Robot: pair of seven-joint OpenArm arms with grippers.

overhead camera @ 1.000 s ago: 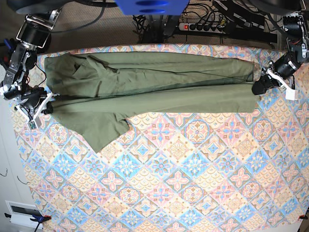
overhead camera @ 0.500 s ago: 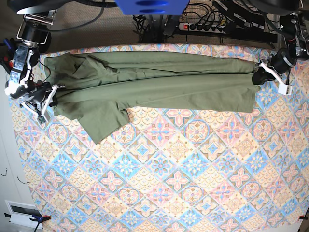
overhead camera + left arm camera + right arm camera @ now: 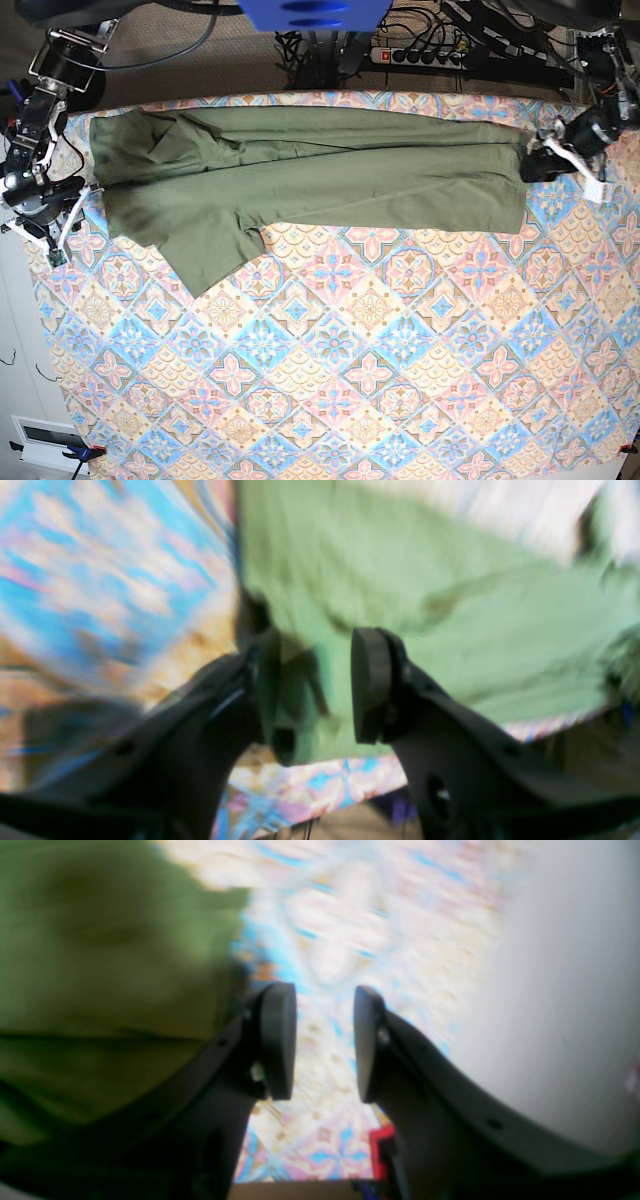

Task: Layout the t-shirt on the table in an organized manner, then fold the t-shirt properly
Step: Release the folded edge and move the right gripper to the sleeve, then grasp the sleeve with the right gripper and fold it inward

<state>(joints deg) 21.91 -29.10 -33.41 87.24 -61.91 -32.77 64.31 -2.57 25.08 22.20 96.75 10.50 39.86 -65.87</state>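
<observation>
Base view overhead, straight down on table (image 3: 400, 400), wrist views close, blurred, sharing t-shirt (image 3: 320, 170) edges

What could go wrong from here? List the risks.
1. The t-shirt lies stretched along the table's far edge; a careless tug may drag it off.
2. One sleeve sticks out crooked and the collar end looks bunched, so folding now would likely trap creases.
3. The left pincer stands open over the hem and may snag fabric.
</observation>
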